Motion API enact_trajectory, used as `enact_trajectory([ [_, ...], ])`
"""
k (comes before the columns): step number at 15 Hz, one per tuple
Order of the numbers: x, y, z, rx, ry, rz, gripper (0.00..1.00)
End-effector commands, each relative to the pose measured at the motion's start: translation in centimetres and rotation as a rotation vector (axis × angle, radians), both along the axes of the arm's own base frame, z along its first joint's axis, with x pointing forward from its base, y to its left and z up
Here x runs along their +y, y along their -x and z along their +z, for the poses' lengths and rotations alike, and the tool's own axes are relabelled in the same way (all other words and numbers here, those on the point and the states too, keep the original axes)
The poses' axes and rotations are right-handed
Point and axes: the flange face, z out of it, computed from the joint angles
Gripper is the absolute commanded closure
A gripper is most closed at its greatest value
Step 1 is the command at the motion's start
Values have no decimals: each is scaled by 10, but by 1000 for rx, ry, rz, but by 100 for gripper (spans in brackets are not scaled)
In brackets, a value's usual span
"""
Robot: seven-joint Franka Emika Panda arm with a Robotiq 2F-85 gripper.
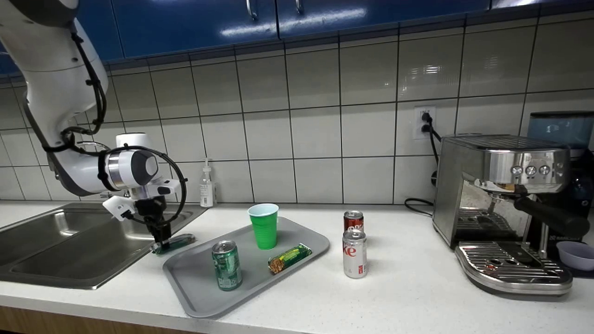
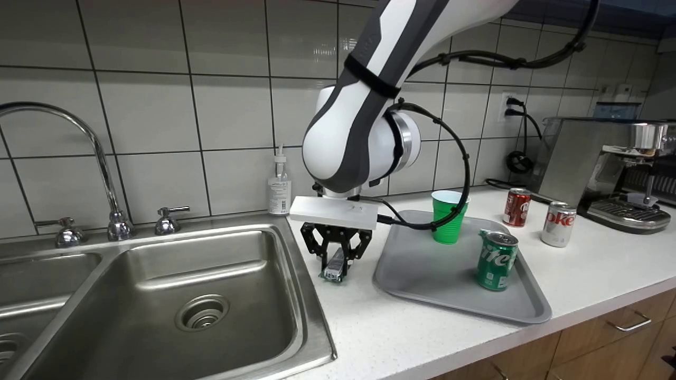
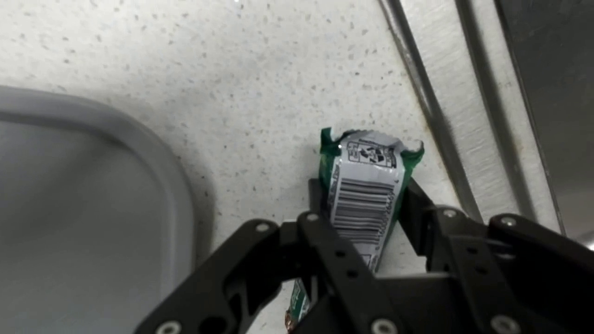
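Snack packet [image 3: 364, 208], green along the edges, silver barcode panel uppermost. Lies on the white counter [image 3: 260, 93] in the strip between the grey tray [image 1: 204, 297] and the sink [image 2: 314, 327]; closer to the sink rim, touching neither in the wrist view.

Step in hand, my judgement: the grasp, with the packet taken hold of but not yet lifted. No gap shows beneath it, so it seems to rest on the counter. Next move calls for a steady squeeze and a straight rise, so both ends clear the sink rim and the tray lip. Wrapper looks thin and glossy; might crumple or slip.

Gripper [image 2: 335, 264] points down, directly over the packet. Its black fingers [image 3: 415, 218] stand one along each long side, up against the wrapper: I read it as clamped across the packet's width. How firmly, cannot tell. Barcode end and its crimped seal poke out past the fingertips; the middle is hidden under the gripper; a scrap of the far end peeks out below.

Nearby, on the tray: green Sprite can [image 1: 226, 266], upright; green cup [image 1: 265, 232], upright; a second wrapped bar [image 1: 290, 258], lying flat near the edge.
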Motion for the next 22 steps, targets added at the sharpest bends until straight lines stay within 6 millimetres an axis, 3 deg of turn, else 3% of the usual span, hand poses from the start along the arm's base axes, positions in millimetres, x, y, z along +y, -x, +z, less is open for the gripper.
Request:
enact_trajectory([
  [1, 4, 2, 21, 1, -21, 37, 83],
  [12, 0, 20, 48, -23, -33, 86, 83],
  [22, -40, 46, 60, -1, -8, 52, 83],
])
